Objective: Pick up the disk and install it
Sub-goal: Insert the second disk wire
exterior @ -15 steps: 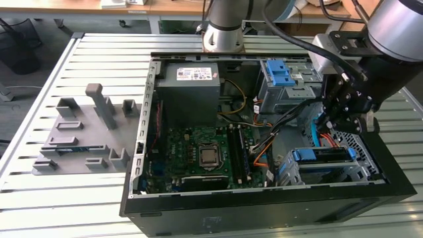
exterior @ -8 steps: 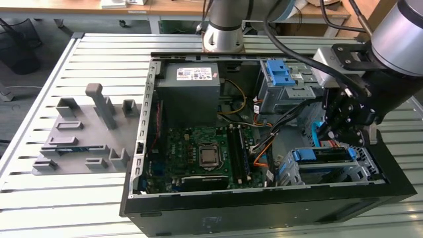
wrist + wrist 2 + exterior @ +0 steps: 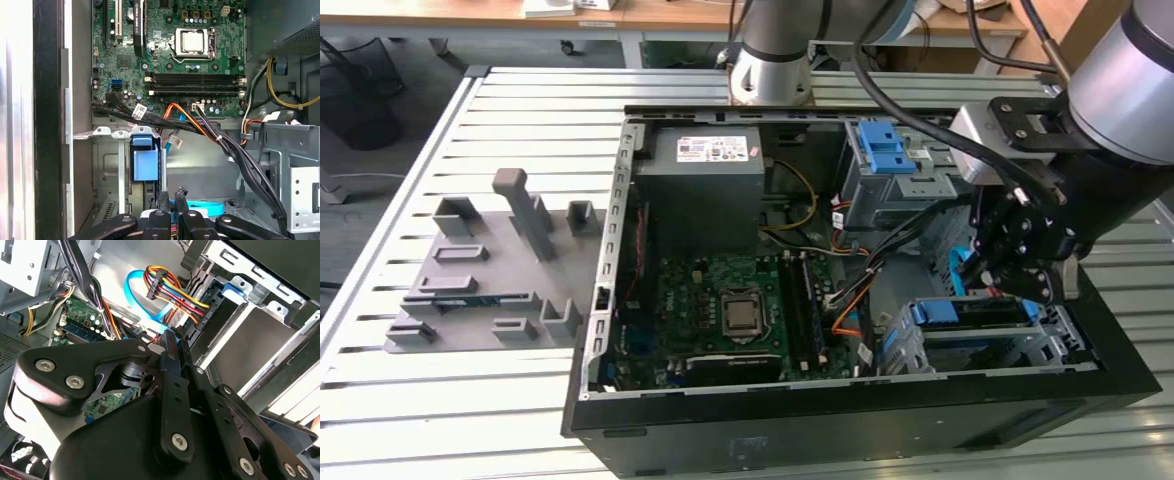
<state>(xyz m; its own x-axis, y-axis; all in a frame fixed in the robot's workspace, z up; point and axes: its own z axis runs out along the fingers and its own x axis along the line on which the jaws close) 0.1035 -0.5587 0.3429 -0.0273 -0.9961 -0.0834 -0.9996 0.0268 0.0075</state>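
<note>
The disk (image 3: 971,313) lies in the drive cage (image 3: 1061,345) at the case's corner on the exterior view's right, its blue carrier frame (image 3: 935,312) facing the motherboard. My gripper (image 3: 1037,283) hangs just above the end of the disk away from the motherboard. In the first wrist view the black fingers (image 3: 164,201) stand close together beside the blue carrier tab (image 3: 145,163). In the second wrist view the fingertips (image 3: 171,340) are close together near a bundle of coloured cables (image 3: 172,290), with something thin held between them.
The open computer case (image 3: 854,420) sits on a slatted metal table (image 3: 520,110). Inside are a grey power-supply box (image 3: 716,170), the motherboard (image 3: 734,300), a blue ridged latch (image 3: 887,150) and black cables (image 3: 220,142). A grey fixture block (image 3: 487,270) lies beside the case.
</note>
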